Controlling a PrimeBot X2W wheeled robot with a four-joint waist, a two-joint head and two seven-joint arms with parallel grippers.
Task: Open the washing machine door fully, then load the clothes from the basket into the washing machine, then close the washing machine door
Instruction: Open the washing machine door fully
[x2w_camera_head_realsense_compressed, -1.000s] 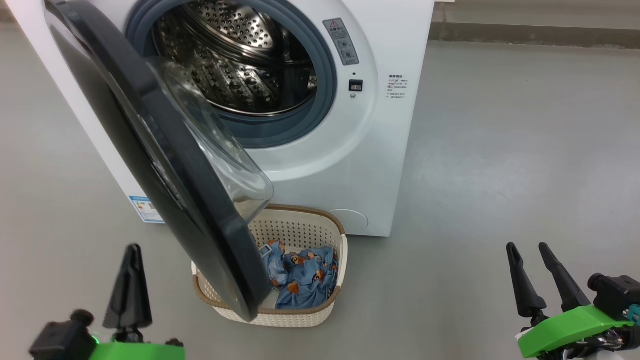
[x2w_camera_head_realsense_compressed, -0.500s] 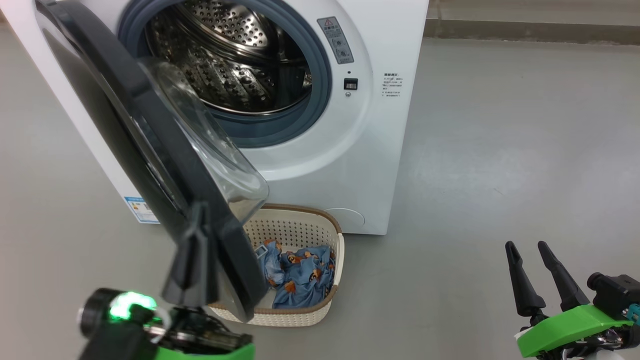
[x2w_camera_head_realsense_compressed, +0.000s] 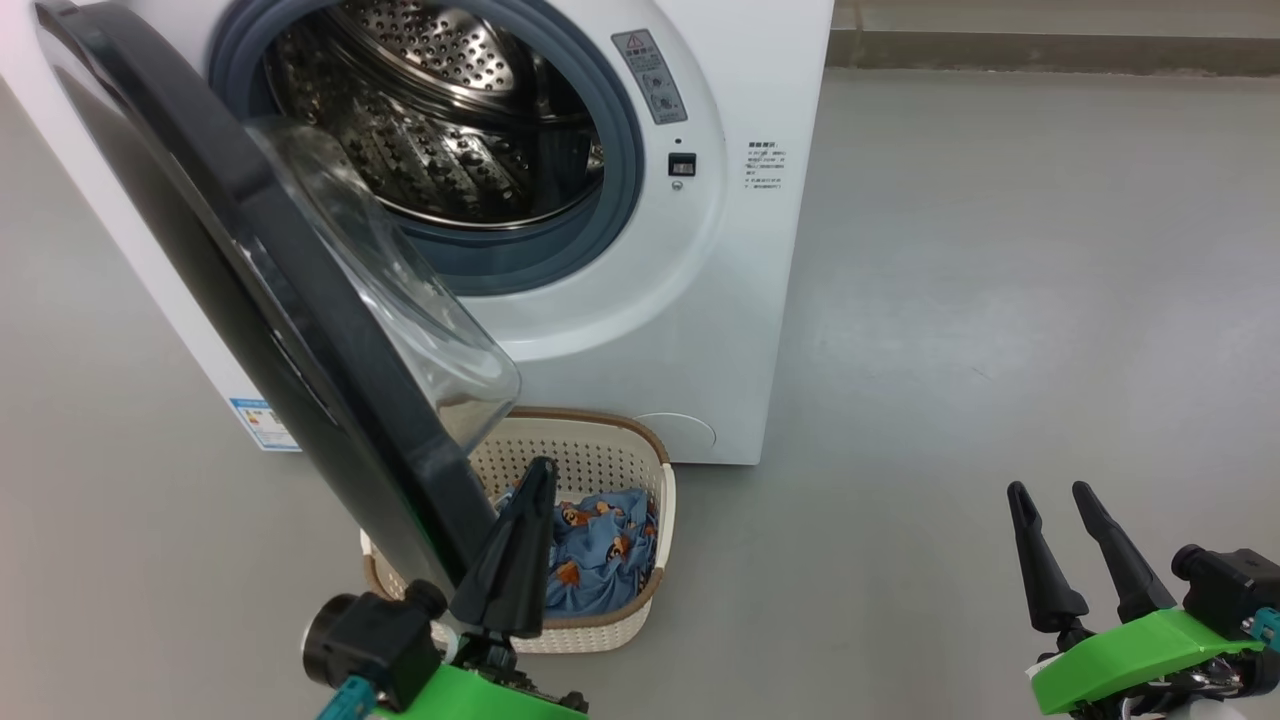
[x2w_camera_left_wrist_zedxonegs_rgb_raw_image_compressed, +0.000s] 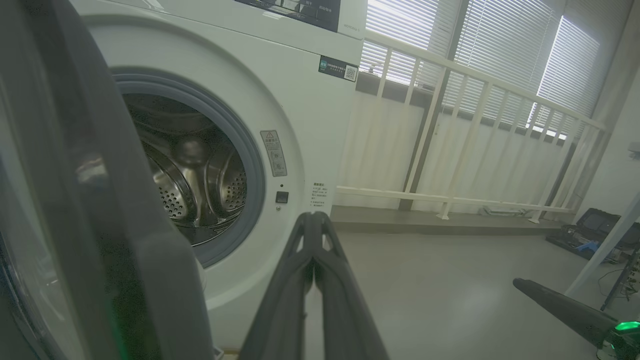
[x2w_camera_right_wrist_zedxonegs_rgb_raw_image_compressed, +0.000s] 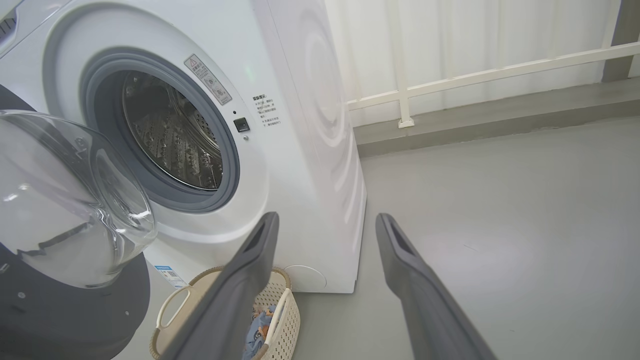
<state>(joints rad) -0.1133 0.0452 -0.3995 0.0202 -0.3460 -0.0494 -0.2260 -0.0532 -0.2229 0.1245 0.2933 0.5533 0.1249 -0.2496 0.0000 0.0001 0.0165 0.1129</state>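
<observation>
The white washing machine (x2w_camera_head_realsense_compressed: 720, 300) stands ahead with its steel drum (x2w_camera_head_realsense_compressed: 440, 120) exposed. The washing machine door (x2w_camera_head_realsense_compressed: 290, 310), black-rimmed with a clear glass bowl, hangs partly open and swings out toward me on the left. Under it on the floor is the cream basket (x2w_camera_head_realsense_compressed: 600, 455), with the light blue printed clothes (x2w_camera_head_realsense_compressed: 600, 540) inside. My left gripper (x2w_camera_head_realsense_compressed: 540, 475) is shut and empty, just right of the door's lower edge and in front of the basket. My right gripper (x2w_camera_head_realsense_compressed: 1048, 490) stands open and empty at the lower right. In the right wrist view, the basket (x2w_camera_right_wrist_zedxonegs_rgb_raw_image_compressed: 280, 300) sits well beyond the right gripper (x2w_camera_right_wrist_zedxonegs_rgb_raw_image_compressed: 326, 220), at the lower left.
Bare grey floor (x2w_camera_head_realsense_compressed: 1000, 300) spreads to the right of the machine. A white railing (x2w_camera_left_wrist_zedxonegs_rgb_raw_image_compressed: 450, 125) and window blinds run behind it. A dark case with cables (x2w_camera_left_wrist_zedxonegs_rgb_raw_image_compressed: 595, 232) sits on the floor at the far right.
My left gripper has swung from the lower left to the right, ending by the door's lower edge at the basket. The head camera has shifted a little. The right gripper has stayed put.
</observation>
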